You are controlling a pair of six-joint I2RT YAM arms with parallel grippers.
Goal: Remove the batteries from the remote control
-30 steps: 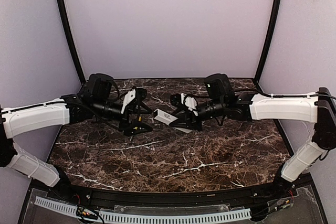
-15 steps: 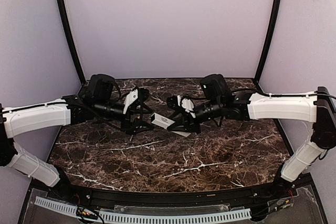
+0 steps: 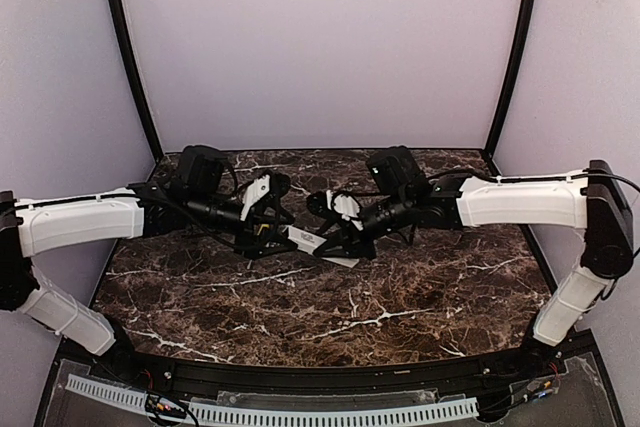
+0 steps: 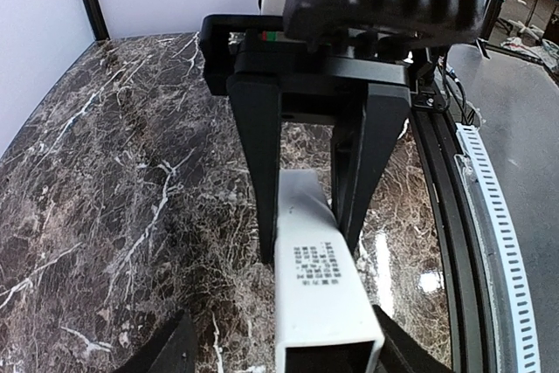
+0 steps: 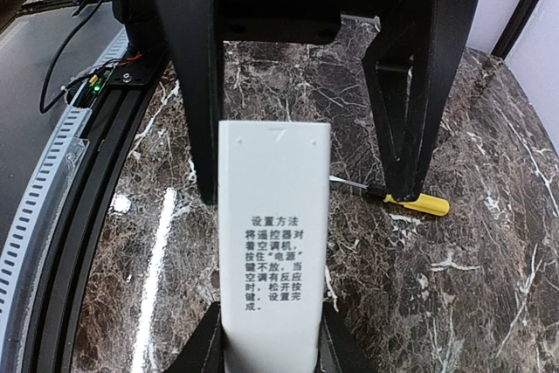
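Observation:
The remote control is a white bar with dark print, held off the table between the two arms. My right gripper is shut on it; in the right wrist view its fingers hug the remote. My left gripper is open with its fingers astride the remote's other end, one finger close to it and the other well apart. In the left wrist view the remote shows a dark hollow end. The batteries are hidden.
A yellow-handled screwdriver lies on the marble table under the left gripper. One end of the remote sticks out just below the right gripper. Black rails run along the table's near edge.
Both arms moved toward each other and slightly down. The right gripper carried the remote in between the left gripper's open fingers.

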